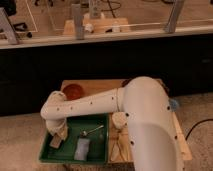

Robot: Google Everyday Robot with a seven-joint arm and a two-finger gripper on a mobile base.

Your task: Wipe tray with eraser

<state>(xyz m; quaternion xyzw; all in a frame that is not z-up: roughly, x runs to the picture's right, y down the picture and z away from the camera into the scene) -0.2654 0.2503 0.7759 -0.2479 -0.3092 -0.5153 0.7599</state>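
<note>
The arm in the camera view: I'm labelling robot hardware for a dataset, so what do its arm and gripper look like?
The arm is glossy white with thick, rounded, tube-like segments and a bulky shoulder shell. A row of small dark dots runs along the forearm, with more dots scattered on the upper shell. No loose cables show on it. The gripper, low over the left end of the green tray, looks pale tan to grey.
</note>
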